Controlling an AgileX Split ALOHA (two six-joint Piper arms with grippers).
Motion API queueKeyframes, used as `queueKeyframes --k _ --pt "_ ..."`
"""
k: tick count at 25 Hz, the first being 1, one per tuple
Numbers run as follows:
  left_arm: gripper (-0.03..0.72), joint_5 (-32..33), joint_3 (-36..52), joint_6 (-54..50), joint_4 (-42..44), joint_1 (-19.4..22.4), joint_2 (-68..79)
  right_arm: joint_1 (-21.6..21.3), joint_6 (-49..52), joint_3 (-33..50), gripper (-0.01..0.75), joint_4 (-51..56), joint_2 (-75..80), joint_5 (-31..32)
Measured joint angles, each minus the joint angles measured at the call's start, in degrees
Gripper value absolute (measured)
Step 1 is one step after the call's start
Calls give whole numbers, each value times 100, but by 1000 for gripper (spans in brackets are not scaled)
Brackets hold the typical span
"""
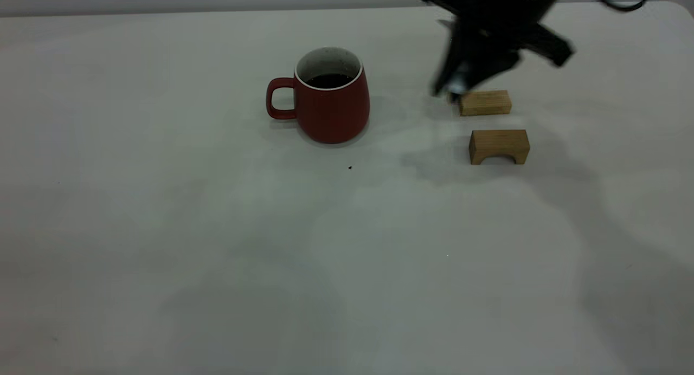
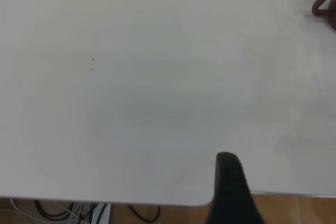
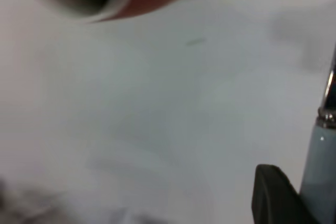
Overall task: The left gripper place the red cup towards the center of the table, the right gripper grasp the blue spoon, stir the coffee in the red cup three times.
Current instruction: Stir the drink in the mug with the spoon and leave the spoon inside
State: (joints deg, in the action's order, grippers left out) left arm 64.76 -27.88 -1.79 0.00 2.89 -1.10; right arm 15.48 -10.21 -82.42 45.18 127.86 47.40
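Over the far right of the counter (image 1: 162, 228), the right gripper (image 1: 452, 88) hangs with its fingers pointing down and to the left, their tips just above the left end of the farther wooden block (image 1: 485, 102). Those fingers are closed on the blue spoon (image 3: 319, 166): the right wrist view shows its pale blue handle pressed against one dark finger (image 3: 273, 195), the metal stem running on beyond it. From the tips the black arm rises steeply up and to the right, a crossbar jutting to the right and a cable looping past the frame's far right corner. A second, arched wooden block (image 1: 499, 146) sits just nearer, apart from the gripper. The red cup (image 1: 331, 98) stands upright near the counter's middle, well left of the blocks, handle to the left, dark coffee (image 1: 329, 81) inside. Of the left gripper (image 2: 229, 190), only one dark finger shows, above the counter's edge, far from the cup; its fingers are open.
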Motion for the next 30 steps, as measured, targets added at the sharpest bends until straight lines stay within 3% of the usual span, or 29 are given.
queueKeyframes --k 5,9,22,30 --pt "555 0 0 0 0 0 0 21 -780 0 133 2192 56 290" --pt "555 0 0 0 0 0 0 123 -1187 0 133 3285 84 279" --pt "555 0 0 0 0 0 0 174 -1528 5 133 4334 114 273" --pt "555 0 0 0 0 0 0 336 -846 10 133 5249 147 365"
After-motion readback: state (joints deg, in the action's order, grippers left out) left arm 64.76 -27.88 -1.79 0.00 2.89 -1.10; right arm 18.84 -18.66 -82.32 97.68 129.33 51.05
